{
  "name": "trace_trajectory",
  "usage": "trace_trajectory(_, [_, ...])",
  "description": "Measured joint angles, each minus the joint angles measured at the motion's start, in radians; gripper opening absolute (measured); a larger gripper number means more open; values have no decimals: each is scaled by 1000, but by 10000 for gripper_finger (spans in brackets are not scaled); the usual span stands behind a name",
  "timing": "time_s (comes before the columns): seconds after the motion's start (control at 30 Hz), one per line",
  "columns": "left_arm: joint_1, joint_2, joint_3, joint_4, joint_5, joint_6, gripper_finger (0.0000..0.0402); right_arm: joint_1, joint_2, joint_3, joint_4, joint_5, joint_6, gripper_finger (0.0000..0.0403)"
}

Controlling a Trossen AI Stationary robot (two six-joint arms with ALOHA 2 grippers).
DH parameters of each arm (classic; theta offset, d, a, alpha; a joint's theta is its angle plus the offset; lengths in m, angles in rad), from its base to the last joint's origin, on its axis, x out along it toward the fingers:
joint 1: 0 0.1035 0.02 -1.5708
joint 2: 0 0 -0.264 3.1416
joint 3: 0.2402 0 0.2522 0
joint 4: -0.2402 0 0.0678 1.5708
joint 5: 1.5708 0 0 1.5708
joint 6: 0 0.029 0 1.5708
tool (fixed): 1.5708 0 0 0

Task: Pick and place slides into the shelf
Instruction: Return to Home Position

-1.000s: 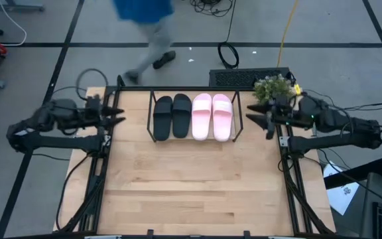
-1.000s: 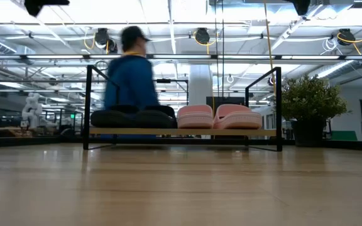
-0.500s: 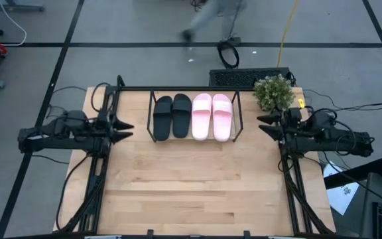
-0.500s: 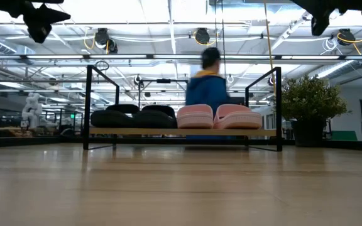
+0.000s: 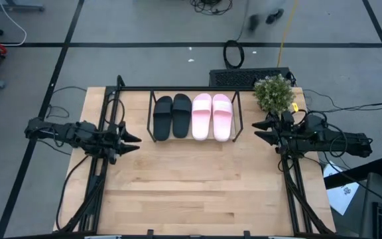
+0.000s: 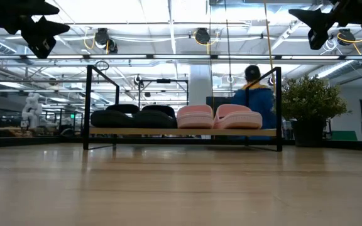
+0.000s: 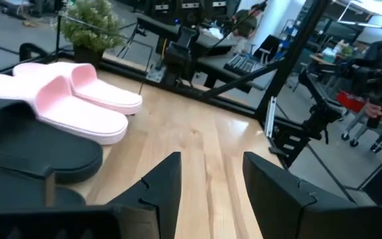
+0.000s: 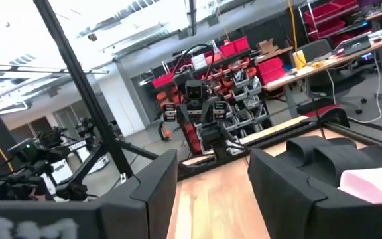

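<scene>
Two black slides (image 5: 172, 117) and two pale pink slides (image 5: 212, 117) lie side by side, soles down, on the wooden board of the black-rod shelf (image 5: 152, 113) at the table's far middle. They also show in the low view (image 6: 175, 117) and the left wrist view (image 7: 58, 106). My left gripper (image 5: 134, 140) is open and empty, above the table left of the shelf. My right gripper (image 5: 258, 128) is open and empty, above the table right of the shelf.
A potted plant (image 5: 273, 91) stands at the far right corner, close to my right arm. A black keyboard-like tray (image 5: 244, 77) lies behind the shelf. A person (image 6: 254, 94) moves in the room beyond the table. Bare tabletop (image 5: 197, 179) lies in front of the shelf.
My left gripper has gone toward the table's near edge and a little rightward. My right gripper has gone toward the near edge, then settled beside the shelf's right end. Both have come lower in the low view. A person has walked across behind the table, left to right.
</scene>
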Motion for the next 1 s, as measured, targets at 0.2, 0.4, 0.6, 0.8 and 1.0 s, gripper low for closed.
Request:
trace_trajectory(0.2, [-91, 1, -82, 15, -108, -45, 159, 0, 0, -25, 1, -2, -1, 178])
trace_trajectory(0.4, [-153, 0, -177, 153, -241, -58, 159, 0, 0, -134, 168, -14, 19, 178])
trace_trajectory(0.6, [-176, 0, -227, 189, -245, -57, 159, 0, 0, -245, 301, -29, 84, 178])
trace_trajectory(0.8, [-176, 0, -241, 93, -266, -90, 159, 0, 0, -275, 342, -64, 117, 178])
trace_trajectory(1.0, [-173, 0, -254, 45, -376, -127, 159, 0, -30, -275, 348, -79, 70, 178])
